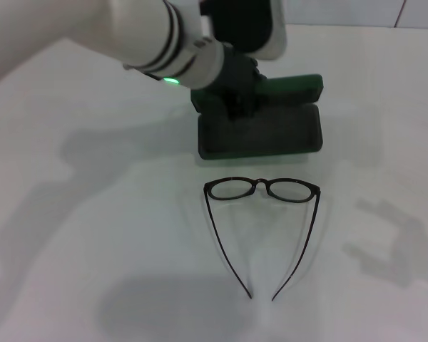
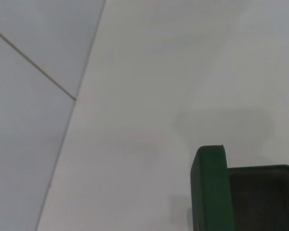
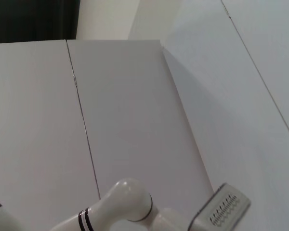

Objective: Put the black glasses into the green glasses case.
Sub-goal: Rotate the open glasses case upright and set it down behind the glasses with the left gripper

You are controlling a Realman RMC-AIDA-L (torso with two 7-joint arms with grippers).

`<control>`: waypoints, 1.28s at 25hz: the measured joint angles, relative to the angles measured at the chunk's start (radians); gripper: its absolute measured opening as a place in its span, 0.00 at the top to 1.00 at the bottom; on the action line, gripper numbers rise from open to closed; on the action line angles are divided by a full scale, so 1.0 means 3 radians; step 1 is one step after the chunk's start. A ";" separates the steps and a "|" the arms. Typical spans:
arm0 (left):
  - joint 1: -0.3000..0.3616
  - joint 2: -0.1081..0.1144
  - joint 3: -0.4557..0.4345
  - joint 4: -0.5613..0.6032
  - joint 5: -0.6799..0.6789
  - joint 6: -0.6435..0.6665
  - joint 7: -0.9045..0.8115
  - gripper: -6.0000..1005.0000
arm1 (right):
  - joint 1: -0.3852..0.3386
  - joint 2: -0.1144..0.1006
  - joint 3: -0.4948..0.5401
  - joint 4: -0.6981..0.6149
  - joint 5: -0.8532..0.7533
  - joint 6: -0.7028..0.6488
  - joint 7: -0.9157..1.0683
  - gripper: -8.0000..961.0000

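Head view: the glasses (image 1: 262,189) lie nearest, unfolded on the white table (image 1: 71,235), temple tips toward 6 o'clock, lenses facing the case (image 1: 260,128) just beyond at 12 o'clock. The case stands open, lid up at the back. The left gripper (image 1: 239,96) hangs over the case's middle; whether it grips anything, I cannot tell.

Left wrist view: only part of the case, bare table and panels beyond its edge.

Right wrist view: wall panels and the left arm (image 3: 120,204); the right gripper is unseen.

Risk: the thin frame could slide on the smooth table during pickup, or the lid could fall shut.
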 joint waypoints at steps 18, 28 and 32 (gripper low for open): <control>-0.0036 -0.0014 0.0411 -0.0207 -0.0007 -0.0184 -0.0044 0.77 | 0.0049 0.0002 0.0014 0.0004 -0.0008 0.0130 -0.0001 0.11; -0.0016 -0.0007 0.0461 -0.0125 0.0010 -0.0124 -0.0091 0.71 | 0.0012 0.0002 0.0022 0.0003 -0.0007 0.0097 -0.0001 0.11; 0.0024 -0.0002 0.0436 0.0178 0.0017 0.0066 -0.0112 0.67 | 0.0008 0.0002 0.0003 0.0003 -0.0008 0.0094 0.0004 0.11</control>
